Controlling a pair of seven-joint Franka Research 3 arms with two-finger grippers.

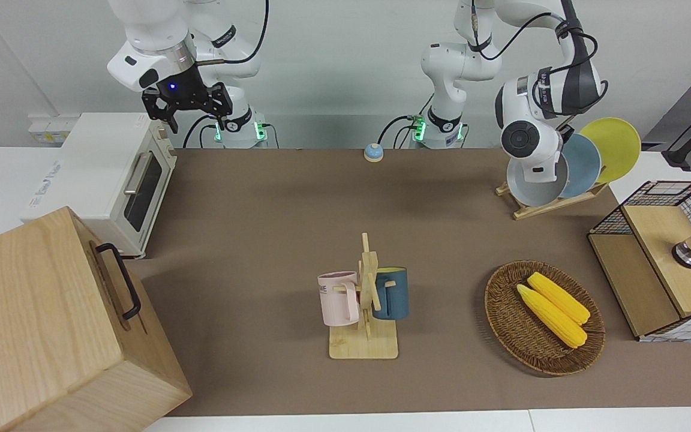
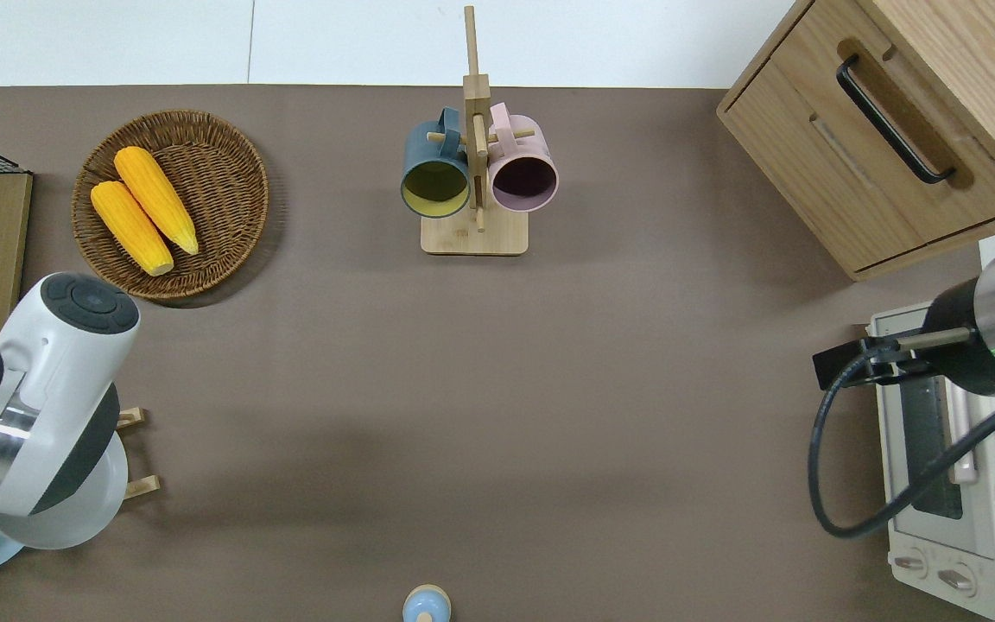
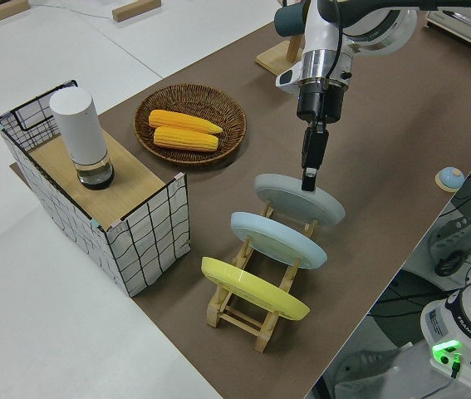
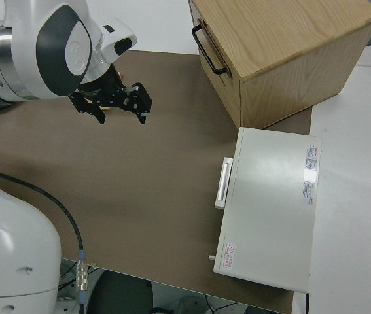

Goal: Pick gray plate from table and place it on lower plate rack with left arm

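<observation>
While the gray plate (image 3: 300,199) stands slanted in the lower plate rack (image 3: 256,301), in the slot farthest from the robots, the left pincer (image 3: 309,179) points slantwise down at the plate's upper rim, its fingertips right at that rim. Whether the fingers are pinching the rim or slightly parted from it cannot be told from these views. In the front view the left arm (image 1: 528,141) covers the top of the plate, and in the overhead view it covers most of the rack.

Taking the rack as the landmark: it sits on the bench (image 1: 273,204) at the left arm's end, close to the robots. A sky-blue plate (image 3: 278,239) stands in the slot next to the gray one, nearer to the robots, and a yellow plate (image 3: 254,288) stands in the slot nearest to them. A wicker basket (image 1: 543,317) with two corn cobs (image 1: 552,308) lies farther from the robots than the rack. A wire-sided wooden box (image 3: 102,195) sits beside the rack at the bench's end.

The right arm is parked, its pincer (image 4: 110,104) spread open.
</observation>
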